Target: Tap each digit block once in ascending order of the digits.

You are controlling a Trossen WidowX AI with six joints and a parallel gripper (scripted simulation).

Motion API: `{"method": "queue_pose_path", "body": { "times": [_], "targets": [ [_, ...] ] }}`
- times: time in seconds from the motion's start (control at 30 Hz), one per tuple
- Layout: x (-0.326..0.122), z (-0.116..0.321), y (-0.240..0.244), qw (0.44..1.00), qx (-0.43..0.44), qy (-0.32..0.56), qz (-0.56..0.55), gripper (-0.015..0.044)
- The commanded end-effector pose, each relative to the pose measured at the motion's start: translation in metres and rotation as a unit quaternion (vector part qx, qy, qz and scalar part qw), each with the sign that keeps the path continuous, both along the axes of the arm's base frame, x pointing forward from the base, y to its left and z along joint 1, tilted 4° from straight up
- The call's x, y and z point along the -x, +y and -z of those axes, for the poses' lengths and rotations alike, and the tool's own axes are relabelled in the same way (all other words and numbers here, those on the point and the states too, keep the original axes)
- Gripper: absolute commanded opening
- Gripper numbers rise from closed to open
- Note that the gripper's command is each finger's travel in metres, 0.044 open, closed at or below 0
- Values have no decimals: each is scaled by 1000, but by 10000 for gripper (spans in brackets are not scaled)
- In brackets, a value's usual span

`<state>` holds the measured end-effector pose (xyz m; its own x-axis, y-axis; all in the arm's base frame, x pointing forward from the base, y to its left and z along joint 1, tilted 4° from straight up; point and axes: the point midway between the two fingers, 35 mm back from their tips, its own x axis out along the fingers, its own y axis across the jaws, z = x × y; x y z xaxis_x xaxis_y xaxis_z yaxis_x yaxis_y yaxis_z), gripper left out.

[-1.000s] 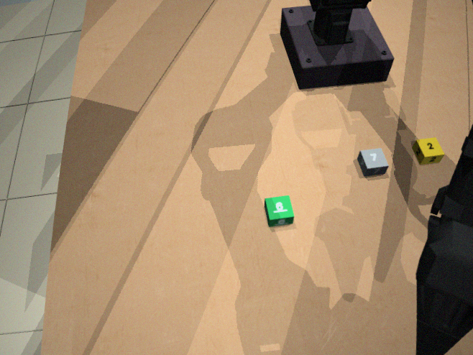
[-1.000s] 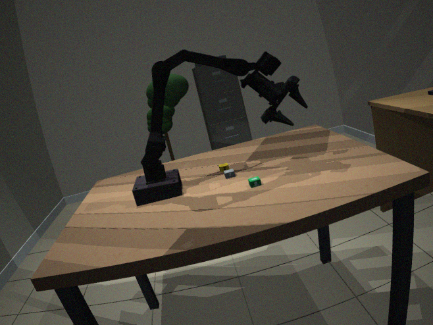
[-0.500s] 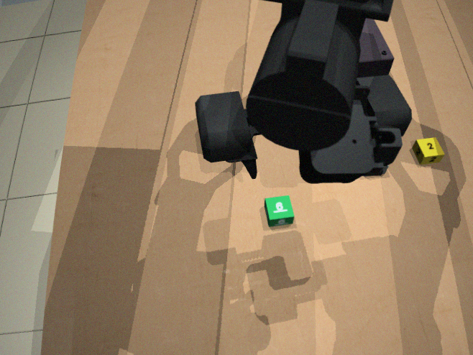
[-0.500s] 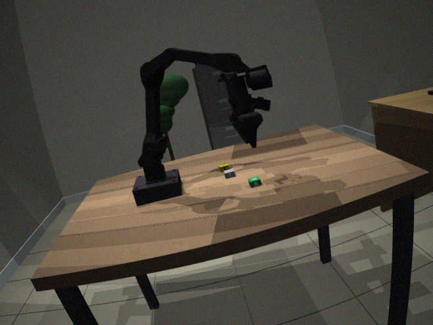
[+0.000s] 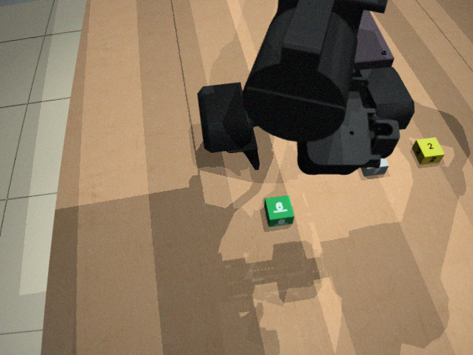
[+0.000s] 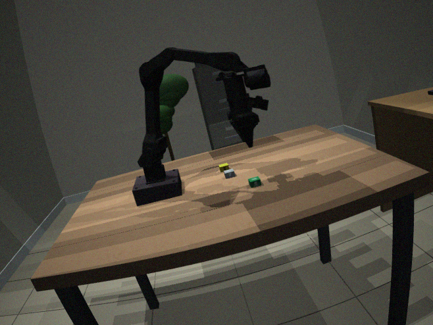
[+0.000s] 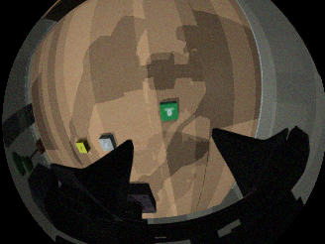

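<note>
A green block (image 5: 278,210) (image 6: 254,181) (image 7: 169,112) with a 6 on top lies on the table. A yellow block (image 5: 428,151) (image 6: 224,167) (image 7: 82,147) showing a 2 lies nearer the arm's base. A grey block (image 5: 374,169) (image 6: 229,173) (image 7: 106,143) lies between them, close to the yellow one; the arm partly covers it in the top view, and its digit is hard to read now. My gripper (image 6: 249,145) (image 7: 173,138) is open and empty, pointing down high above the table. In the wrist view the green block shows ahead of the gap between its fingertips.
The arm's dark base (image 5: 372,44) (image 6: 157,189) (image 7: 142,197) stands on the wooden table (image 6: 147,241). Shadows of the arm fall across the table around the green block. A plant and a tall grey cabinet stand behind the table, and a wooden desk (image 6: 405,104) stands at the right.
</note>
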<state>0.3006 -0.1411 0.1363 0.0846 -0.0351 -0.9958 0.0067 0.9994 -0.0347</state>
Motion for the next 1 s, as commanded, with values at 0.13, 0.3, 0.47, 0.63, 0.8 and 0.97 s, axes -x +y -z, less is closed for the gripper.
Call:
{"method": "queue_pose_path", "body": {
  "times": [0.13, 0.3, 0.47, 0.63, 0.8, 0.97],
  "targets": [
    [0, -2, 1, 1000, -1, -4, 2, 400],
    [13, -2, 60, 1000, -5, -2, 2, 400],
    [49, 5, 131, 1000, -9, -1, 2, 400],
    [63, 9, 148, 1000, -9, -1, 2, 400],
    [63, 9, 148, 1000, -9, -1, 2, 400],
    [63, 9, 148, 1000, -9, -1, 2, 400]
  ]
}}
